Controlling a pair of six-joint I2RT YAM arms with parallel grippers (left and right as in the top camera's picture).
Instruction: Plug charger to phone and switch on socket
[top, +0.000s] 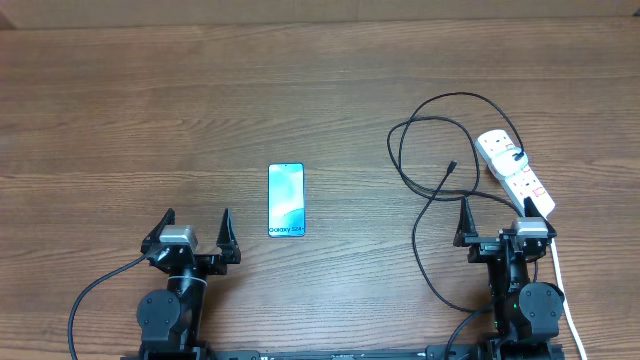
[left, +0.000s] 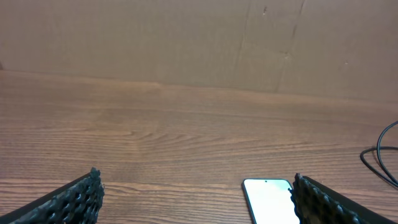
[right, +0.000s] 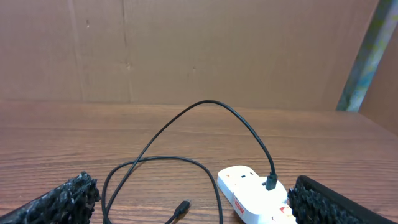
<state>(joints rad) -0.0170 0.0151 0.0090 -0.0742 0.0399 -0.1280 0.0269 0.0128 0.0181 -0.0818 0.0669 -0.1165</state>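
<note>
The phone (top: 286, 200) lies flat at the table's middle, its lit screen up and "Galaxy S24" text at the near end; its top also shows in the left wrist view (left: 268, 199). The white socket strip (top: 514, 172) lies at the right, also in the right wrist view (right: 255, 193). The black charger cable (top: 425, 150) loops left of it, plugged into the strip; its loose connector tip (top: 452, 167) rests on the wood, seen too in the right wrist view (right: 181, 207). My left gripper (top: 196, 226) is open and empty, left of the phone. My right gripper (top: 494, 214) is open and empty, near the strip's near end.
The strip's white cord (top: 560, 285) runs down past my right arm. A brown cardboard wall (left: 186, 43) stands at the table's far edge. The charger cable also trails toward the right arm's base (top: 425, 265).
</note>
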